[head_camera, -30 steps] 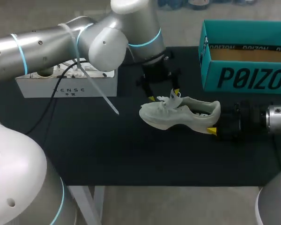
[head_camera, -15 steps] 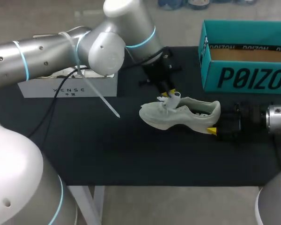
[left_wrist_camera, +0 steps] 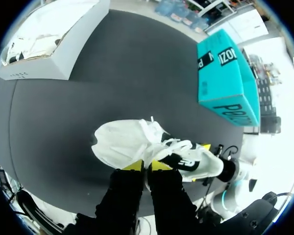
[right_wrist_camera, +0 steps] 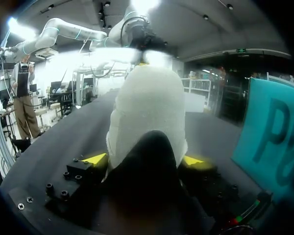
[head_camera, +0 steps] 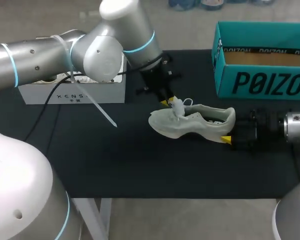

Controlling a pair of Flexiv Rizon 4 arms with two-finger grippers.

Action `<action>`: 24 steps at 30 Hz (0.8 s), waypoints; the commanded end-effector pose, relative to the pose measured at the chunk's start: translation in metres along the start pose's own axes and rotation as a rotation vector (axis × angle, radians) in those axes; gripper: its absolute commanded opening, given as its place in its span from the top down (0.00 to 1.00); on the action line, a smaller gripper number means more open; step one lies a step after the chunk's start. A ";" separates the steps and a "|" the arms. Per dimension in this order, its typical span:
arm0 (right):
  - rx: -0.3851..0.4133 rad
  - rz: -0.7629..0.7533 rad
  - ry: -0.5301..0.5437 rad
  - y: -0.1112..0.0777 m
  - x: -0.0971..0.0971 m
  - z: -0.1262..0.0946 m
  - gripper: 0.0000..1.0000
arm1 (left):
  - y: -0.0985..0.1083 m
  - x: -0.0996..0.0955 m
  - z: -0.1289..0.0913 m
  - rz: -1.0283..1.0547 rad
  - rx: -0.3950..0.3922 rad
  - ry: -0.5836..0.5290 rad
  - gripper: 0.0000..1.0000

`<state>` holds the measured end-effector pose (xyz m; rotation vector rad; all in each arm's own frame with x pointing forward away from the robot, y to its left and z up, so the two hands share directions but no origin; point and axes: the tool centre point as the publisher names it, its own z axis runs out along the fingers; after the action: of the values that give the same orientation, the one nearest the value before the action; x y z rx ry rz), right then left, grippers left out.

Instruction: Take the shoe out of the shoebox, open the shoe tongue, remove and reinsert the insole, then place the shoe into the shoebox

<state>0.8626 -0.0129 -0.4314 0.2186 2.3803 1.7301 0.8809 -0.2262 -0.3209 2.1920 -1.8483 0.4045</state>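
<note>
The white shoe (head_camera: 190, 125) lies mid-table (head_camera: 115, 165), heel toward 3 o'clock, where the right gripper (right_wrist_camera: 144, 160) clamps it from both sides. At the shoe's 11 o'clock the left gripper (left_wrist_camera: 147, 165) pinches the tongue (head_camera: 178, 106). The teal shoebox (head_camera: 262, 82) stands open at 2 o'clock.

Lit evenly from overhead in the head view, no hard shadows on the black table (head_camera: 115, 160), just a faint dark patch under the shoe (head_camera: 190, 122). Soft glare along the left arm (head_camera: 35, 55), on its silver shell. From the left wrist: white box (left_wrist_camera: 81, 44) and shoe toe nearly blown out against the dark surface. From the right wrist: strongly backlit by ceiling lamps (right_wrist_camera: 142, 5), bloom behind the heel (right_wrist_camera: 147, 112), near side in shadow, teal shoebox (right_wrist_camera: 274, 137) dim.
</note>
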 end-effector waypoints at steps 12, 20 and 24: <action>0.001 0.000 -0.002 -0.003 0.001 0.002 1.00 | 0.010 0.032 -0.046 0.218 0.054 0.045 0.00; 0.001 0.000 -0.002 -0.003 0.001 0.002 1.00 | 0.042 0.045 -0.053 0.908 -0.020 -0.072 0.00; 0.001 0.000 -0.002 -0.003 0.001 0.002 1.00 | 0.042 0.045 -0.053 0.908 -0.020 -0.072 0.00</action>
<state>0.8626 -0.0131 -0.4315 0.2189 2.3803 1.7299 0.8409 -0.2540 -0.2575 1.7175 -2.3990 0.5253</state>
